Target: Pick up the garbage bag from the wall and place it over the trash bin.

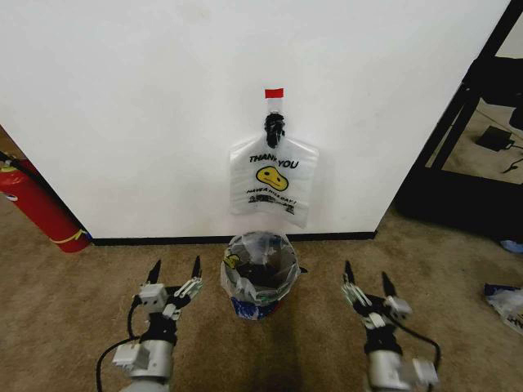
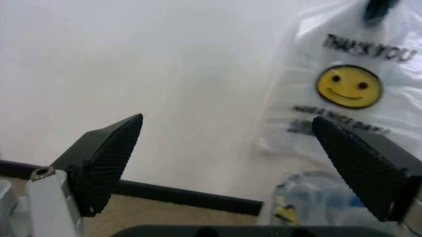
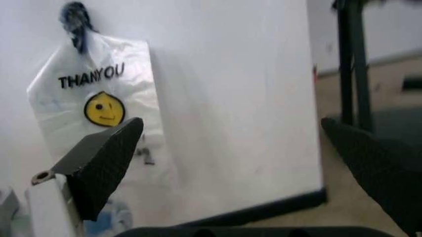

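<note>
Hovering with both jaws spread, left end effector (image 1: 174, 273) and right end effector (image 1: 366, 282) flank bin (image 1: 260, 287), already lined with a bag (image 1: 237, 282). Looks finished; no further move needed.

Wall: you face a plain white wall (image 1: 147, 106) that ends at a corner on the right.
Baseboard: a black baseboard (image 1: 163, 240) runs along its foot.
Floor: brown carpet (image 1: 73, 310) lies under you, reaching past the corner.
Left edge: a red fire extinguisher (image 1: 37, 204) leans by the wall.
Right side: you see a black frame (image 1: 458, 106) standing past the wall's corner, with dark cables on the floor behind it.
Light: even and soft.
</note>
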{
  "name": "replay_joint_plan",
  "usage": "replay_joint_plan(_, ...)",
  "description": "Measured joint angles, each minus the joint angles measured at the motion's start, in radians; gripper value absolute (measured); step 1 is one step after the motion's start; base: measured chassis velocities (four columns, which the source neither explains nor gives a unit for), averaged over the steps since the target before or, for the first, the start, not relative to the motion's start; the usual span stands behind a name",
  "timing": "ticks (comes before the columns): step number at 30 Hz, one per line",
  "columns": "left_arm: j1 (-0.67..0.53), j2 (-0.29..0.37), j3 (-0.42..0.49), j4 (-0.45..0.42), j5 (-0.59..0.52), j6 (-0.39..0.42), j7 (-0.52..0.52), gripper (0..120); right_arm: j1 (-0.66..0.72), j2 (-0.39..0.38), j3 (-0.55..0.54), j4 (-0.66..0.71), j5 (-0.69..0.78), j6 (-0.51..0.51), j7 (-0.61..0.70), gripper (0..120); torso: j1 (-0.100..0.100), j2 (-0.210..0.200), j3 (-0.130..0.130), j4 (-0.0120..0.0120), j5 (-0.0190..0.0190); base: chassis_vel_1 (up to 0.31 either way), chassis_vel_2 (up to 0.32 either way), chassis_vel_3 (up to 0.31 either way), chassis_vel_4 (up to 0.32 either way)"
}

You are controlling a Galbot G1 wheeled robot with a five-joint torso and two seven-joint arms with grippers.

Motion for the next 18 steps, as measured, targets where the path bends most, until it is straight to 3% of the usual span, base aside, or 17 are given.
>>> replay_joint_plan(8, 0.056, -0.004, -0.038, -0.043, 0.033, -0.022, 0.037, 100, -0.071, 0.038, 0.034, -0.006, -0.146, 0.144, -0.010, 100, 0.000, 0.000, 0.000, -0.0001, 0.0000, 0.000, 0.000, 0.000, 0.000)
replay_joint_plan(18, 0.049, -0.023, -0.013, -0.035, 0.090, -0.041, 0.040, 100, -0.107, 0.045, 0.038, 0.050, -0.170, 0.156, -0.006, 100, 0.000, 0.000, 0.000, -0.0001, -0.0002, 0.000, 0.000, 0.000, 0.000)
